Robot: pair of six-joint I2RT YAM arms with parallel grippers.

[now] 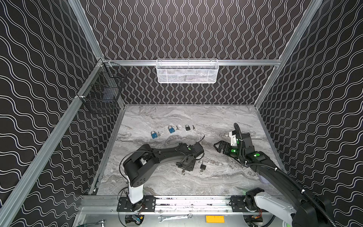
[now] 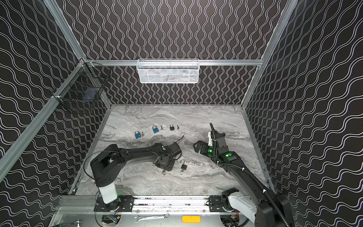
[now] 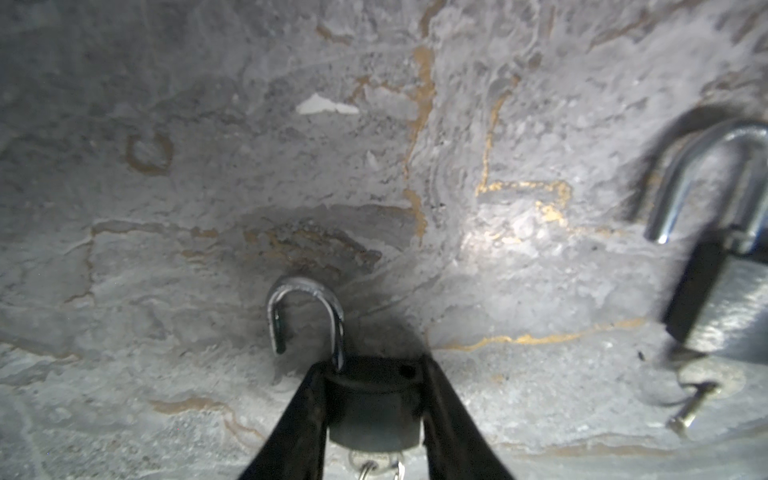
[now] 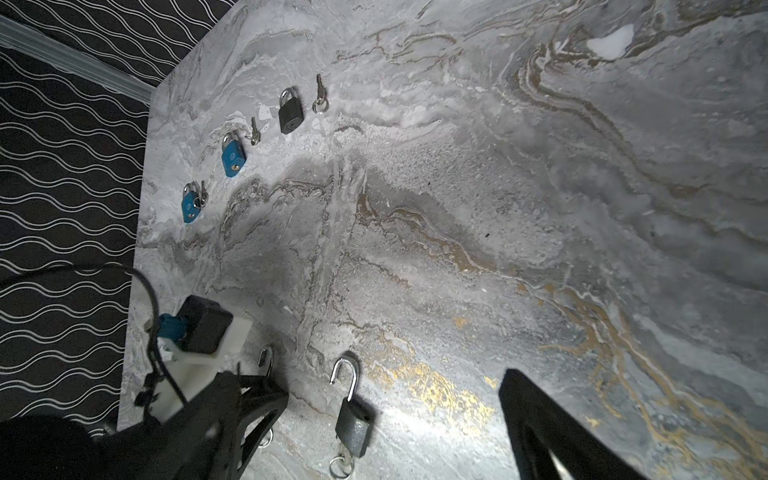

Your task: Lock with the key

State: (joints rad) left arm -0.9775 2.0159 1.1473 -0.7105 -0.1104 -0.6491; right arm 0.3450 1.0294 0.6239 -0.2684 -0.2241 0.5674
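Left fingers (image 3: 299,424) gripping padlock (image 3: 374,411), beside 2nd open padlock (image 3: 723,299); right fingers (image 4: 540,424) wide, empty; hold firm, leave key (image 3: 374,467) end clear.

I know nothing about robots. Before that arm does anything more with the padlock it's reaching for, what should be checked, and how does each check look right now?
1. Jaws of the left gripper around the target padlock: ok, they sit against both sides of its body.
2. Grip firm enough to lift: cannot tell.
3. Its shackle pushed in: not ok, it stands open.
4. The key in the keyhole: ok, it sticks out of the body's end.
5. The right gripper free to help: ok, open and empty.
6. The second open padlock out of the way: ok, lying apart.
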